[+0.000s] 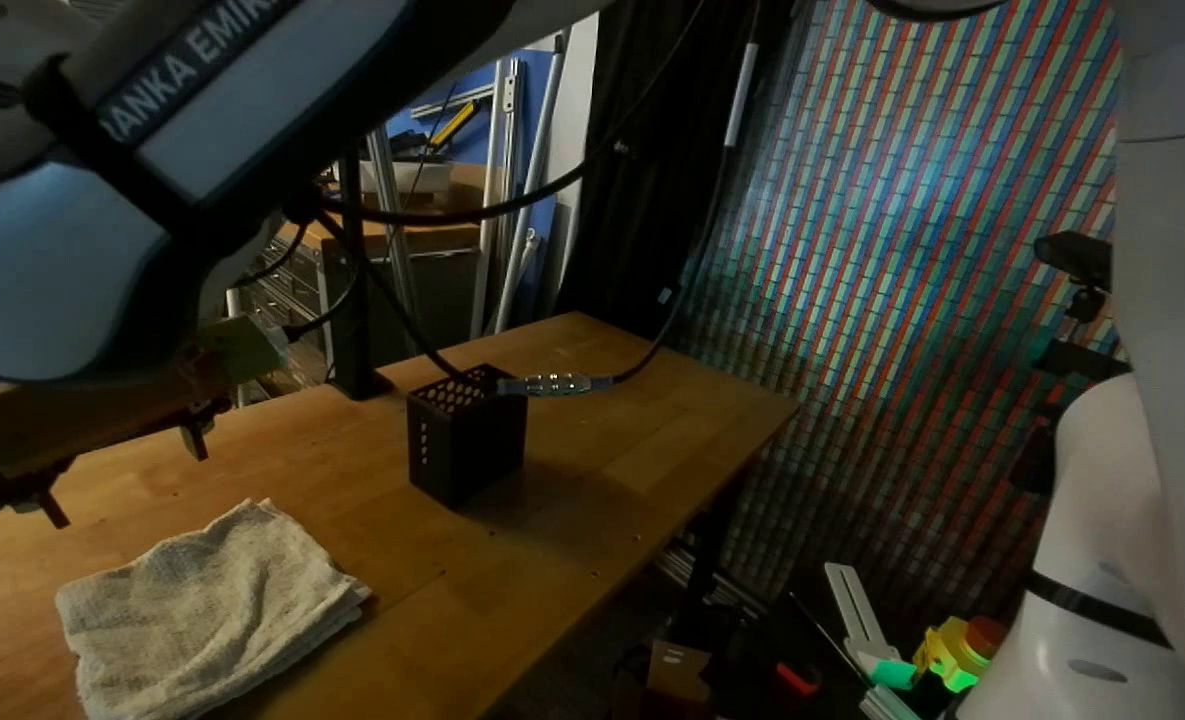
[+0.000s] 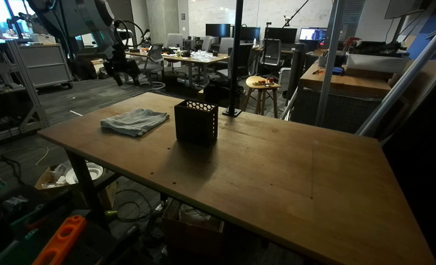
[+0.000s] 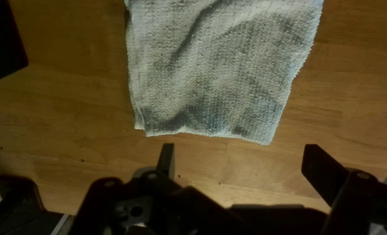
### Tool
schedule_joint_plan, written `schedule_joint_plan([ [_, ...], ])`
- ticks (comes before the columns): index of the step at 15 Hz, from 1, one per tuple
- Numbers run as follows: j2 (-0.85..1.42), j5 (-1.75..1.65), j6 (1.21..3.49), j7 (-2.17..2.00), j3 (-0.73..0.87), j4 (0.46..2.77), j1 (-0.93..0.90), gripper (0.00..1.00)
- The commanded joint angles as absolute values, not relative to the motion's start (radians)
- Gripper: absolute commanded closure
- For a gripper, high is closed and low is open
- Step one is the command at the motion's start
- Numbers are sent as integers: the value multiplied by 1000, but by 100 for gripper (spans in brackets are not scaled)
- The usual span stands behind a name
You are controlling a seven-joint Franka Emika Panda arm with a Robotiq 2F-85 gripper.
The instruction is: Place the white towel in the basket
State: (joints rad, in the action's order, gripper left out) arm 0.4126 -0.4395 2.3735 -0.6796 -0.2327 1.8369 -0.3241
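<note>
In an exterior view, find the white terry towel [image 1: 202, 610] folded in layers and lying flat on the wooden table [image 1: 512, 560], apart from the black perforated basket [image 1: 467, 440], with the Robotiq gripper [image 1: 128, 490] hanging above, not touching it. Take the fold as purposeful, probably for a bundle compact enough for the basket. In an exterior view, note the basket [image 2: 195, 124] standing upright and open-topped near the towel [image 2: 135, 122], perhaps set there for a short carry, and the gripper [image 2: 128, 84] held high, presumably to line up before descending. In the wrist view, see the fingers [image 3: 324, 174] parted wide with nothing between them, just short of the towel's near edge, likely placed to pinch it. Read the towel as turning this narrower, wavy edge toward the gripper, with side edges leading away and spreading apart. Judge the long axis to run away from the gripper too, but without certainty, given a nearly square look from outside and a far end cut off by the top of the view
</note>
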Motion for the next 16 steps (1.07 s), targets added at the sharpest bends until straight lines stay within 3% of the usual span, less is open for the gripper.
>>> schedule_joint_plan([
  [1,463,-390,2454,-535,-182,1827,-329,0],
  [15,698,-132,2680,-90,-200,1867,-268,0],
  [16,700,-122,2676,-72,-206,1867,-268,4],
])
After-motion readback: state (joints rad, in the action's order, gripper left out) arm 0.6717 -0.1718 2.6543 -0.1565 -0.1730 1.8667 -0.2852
